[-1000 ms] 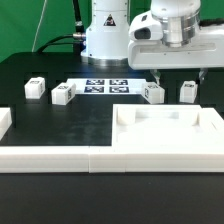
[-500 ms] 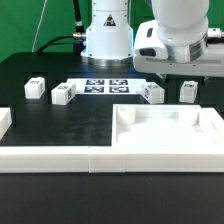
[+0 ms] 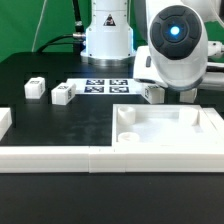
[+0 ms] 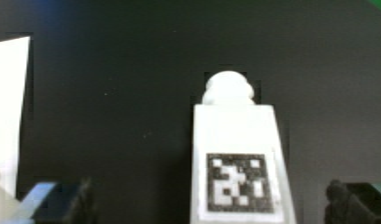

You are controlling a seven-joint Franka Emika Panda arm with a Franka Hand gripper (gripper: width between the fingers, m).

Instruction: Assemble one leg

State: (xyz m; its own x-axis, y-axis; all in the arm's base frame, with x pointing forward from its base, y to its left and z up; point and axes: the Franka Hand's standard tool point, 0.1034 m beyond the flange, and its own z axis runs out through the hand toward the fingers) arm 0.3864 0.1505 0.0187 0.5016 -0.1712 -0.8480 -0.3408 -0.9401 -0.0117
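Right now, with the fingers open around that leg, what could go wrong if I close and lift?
The leg sits off-centre in the open gripper, so closing may twist it. In the exterior view the arm hides the grasp, so a slip could go unseen. The tray-like piece lies close; a lifted leg might clip it.

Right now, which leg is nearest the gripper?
The leg in the wrist view, lying between the fingertips of the gripper; the two legs at the exterior view's left stand far away.

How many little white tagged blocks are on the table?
4 in the exterior view: the far-left leg, the second leg beside it, two legs by the arm. The wrist-view leg may be one of these.
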